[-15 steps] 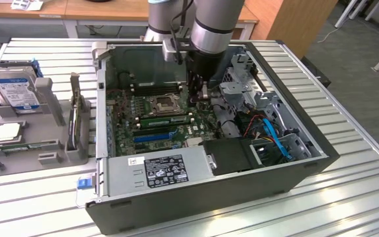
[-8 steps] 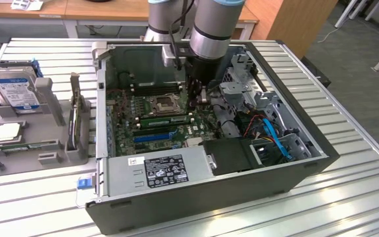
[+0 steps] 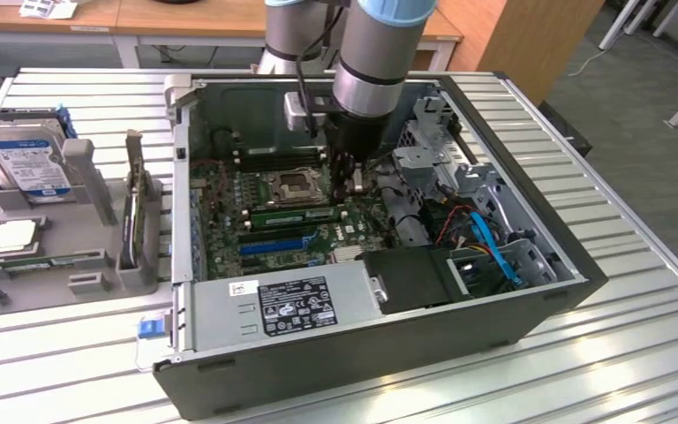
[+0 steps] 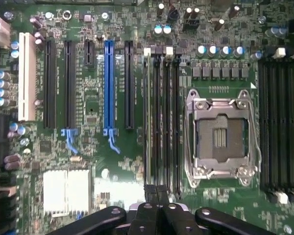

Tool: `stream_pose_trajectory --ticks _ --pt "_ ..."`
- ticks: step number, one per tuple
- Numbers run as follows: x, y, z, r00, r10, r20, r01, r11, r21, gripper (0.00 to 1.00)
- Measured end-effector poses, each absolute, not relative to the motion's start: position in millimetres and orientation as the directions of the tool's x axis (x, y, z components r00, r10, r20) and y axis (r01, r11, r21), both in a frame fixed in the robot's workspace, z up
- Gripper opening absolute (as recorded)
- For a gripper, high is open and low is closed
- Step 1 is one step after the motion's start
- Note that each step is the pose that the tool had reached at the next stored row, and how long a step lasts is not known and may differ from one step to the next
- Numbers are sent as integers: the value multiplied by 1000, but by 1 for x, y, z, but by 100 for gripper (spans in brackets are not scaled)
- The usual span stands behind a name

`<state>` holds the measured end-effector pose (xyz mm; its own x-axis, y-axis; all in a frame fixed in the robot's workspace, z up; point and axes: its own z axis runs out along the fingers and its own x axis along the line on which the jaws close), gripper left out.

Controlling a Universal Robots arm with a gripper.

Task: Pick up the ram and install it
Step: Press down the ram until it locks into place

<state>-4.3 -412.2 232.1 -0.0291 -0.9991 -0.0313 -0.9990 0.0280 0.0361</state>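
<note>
The ram (image 3: 282, 215) is a thin green stick standing on edge in a memory slot beside the open CPU socket (image 3: 290, 185), inside the open computer case (image 3: 551, 291). My gripper (image 3: 345, 187) hangs low over the motherboard, just above the stick's end on the exterior view's right. Its fingers are shut with nothing between them. In the wrist view my gripper (image 4: 157, 193) has its dark fingertips pressed together over the end of the bank of black memory slots (image 4: 161, 122). The stick is edge-on there and hard to tell apart from the slots.
Case walls, a drive cage (image 3: 433, 132) and blue cables (image 3: 493, 247) crowd the exterior view's right; the power supply (image 3: 286, 305) is in front. A blue expansion slot (image 4: 109, 85) lies beside the memory slots. Outside the case, a grey holder (image 3: 92, 203) carries a hard drive (image 3: 21, 159).
</note>
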Motion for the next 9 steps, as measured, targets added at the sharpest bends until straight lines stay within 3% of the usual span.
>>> stream_pose_trajectory --ticks 9 --pt "-4 -412 229 -30 -999 -32 -999 29 36 11"
